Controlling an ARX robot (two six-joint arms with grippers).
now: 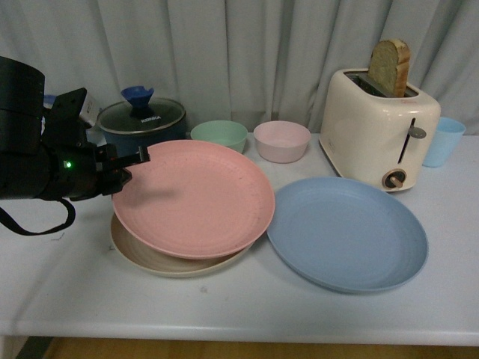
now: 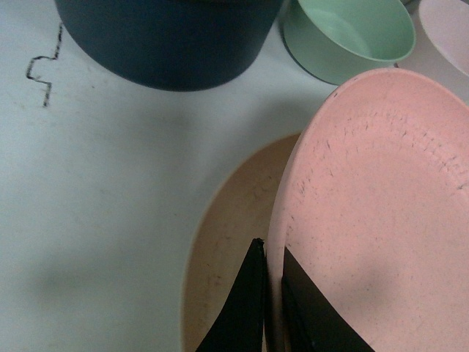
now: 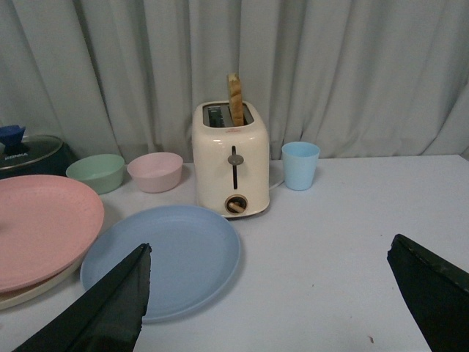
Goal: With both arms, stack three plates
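Left hand clamps the pink plate by its rim over the beige plate; next likely release, then the wide-apart right hand fetches the blue plate

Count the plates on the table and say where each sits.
3. The pink plate, its left rim gripped by the left tool, sits over the beige plate; the blue plate lies flat to their right, in front of the toaster. None appear hidden.
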